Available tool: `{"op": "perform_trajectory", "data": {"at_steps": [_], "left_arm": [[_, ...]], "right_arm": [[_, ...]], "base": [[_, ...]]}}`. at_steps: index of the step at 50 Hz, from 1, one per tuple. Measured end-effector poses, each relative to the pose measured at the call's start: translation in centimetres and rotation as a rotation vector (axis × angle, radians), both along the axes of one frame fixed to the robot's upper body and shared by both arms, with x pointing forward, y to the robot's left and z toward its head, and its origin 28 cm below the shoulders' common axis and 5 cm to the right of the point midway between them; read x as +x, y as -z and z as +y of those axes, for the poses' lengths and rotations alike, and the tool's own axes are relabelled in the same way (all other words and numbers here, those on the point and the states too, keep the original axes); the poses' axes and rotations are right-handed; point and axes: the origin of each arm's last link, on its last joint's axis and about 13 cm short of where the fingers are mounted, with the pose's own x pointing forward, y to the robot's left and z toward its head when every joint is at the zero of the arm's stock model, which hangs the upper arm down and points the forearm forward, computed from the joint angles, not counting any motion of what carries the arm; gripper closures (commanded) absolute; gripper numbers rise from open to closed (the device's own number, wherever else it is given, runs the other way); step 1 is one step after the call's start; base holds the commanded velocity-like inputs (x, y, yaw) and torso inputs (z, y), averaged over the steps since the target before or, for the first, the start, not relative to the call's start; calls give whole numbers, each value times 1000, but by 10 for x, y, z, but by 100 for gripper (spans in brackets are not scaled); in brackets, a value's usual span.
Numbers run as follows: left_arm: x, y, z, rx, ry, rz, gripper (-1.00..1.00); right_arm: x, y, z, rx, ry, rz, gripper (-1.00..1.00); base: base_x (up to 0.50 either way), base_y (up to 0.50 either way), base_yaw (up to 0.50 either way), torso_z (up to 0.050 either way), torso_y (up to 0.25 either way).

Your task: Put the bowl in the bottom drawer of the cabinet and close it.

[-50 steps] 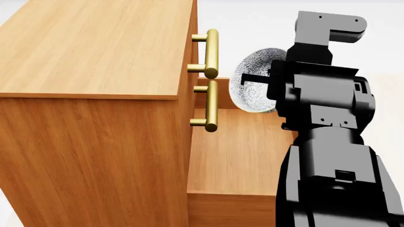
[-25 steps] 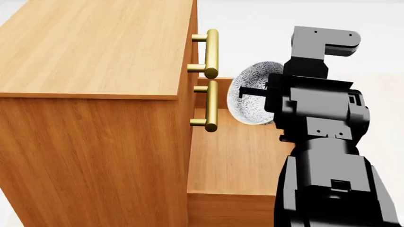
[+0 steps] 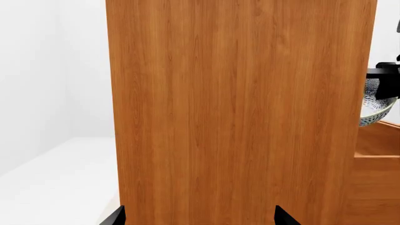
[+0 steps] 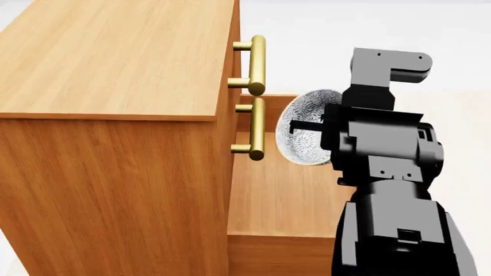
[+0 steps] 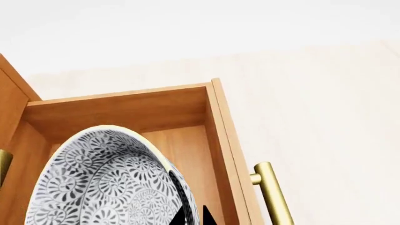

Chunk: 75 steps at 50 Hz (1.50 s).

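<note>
No text, label, brand, number or sign seems readable anywhere; the bowl [image 5: 106,183] carries only a floral pattern.

head view looks down over the cabinet [image 4: 115,115]; both wrist views sit close, sharing the bowl [image 5: 106,183].
</note>
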Motion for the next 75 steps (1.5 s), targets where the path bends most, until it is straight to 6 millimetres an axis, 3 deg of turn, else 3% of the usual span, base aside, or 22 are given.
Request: {"op": "perform_trajectory", "data": {"at_steps": [75], "left_arm": [[1,0,0,-4,5,-1,-100]], "right_arm": [[-9,25,9,55,-155,132,100]], "base": [[0,0,0,0,0]]}}
